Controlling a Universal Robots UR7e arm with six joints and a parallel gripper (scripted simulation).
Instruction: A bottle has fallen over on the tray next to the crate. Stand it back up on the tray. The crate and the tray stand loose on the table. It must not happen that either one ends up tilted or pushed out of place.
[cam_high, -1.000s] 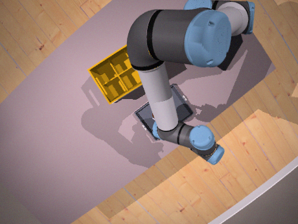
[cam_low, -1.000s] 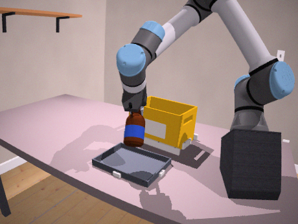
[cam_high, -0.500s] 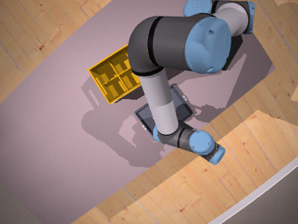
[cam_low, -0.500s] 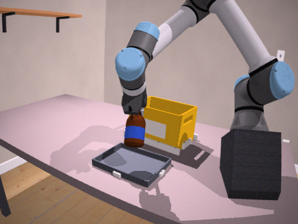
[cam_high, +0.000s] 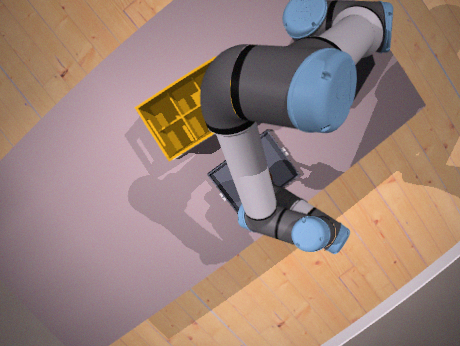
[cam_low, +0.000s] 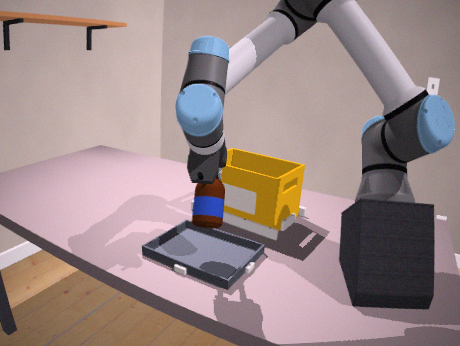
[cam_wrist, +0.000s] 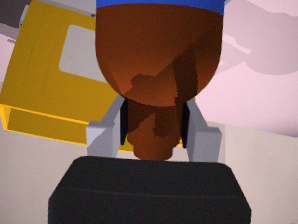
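1 bottle (cam_low: 208, 204) (cam_wrist: 159, 55), 1 crate (cam_high: 167, 143) (cam_low: 265, 197) (cam_wrist: 45, 65), 1 tray (cam_high: 231, 187) (cam_low: 200, 250) and 1 gripper (cam_low: 206, 181) (cam_wrist: 155, 110).

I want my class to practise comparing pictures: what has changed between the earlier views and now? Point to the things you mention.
In the exterior view, the wrist's lower blue joint (cam_high: 310, 233) (cam_low: 200, 110) has dropped and its upper one (cam_low: 209, 46) has swung left. Nothing was newly grasped or released: the jaws still hold the bottle (cam_low: 208, 206) (cam_wrist: 160, 55), which shifted little. Crate (cam_high: 154, 133) (cam_low: 267, 200) (cam_wrist: 30, 75) and tray (cam_high: 282, 172) (cam_low: 220, 247) look unmoved.
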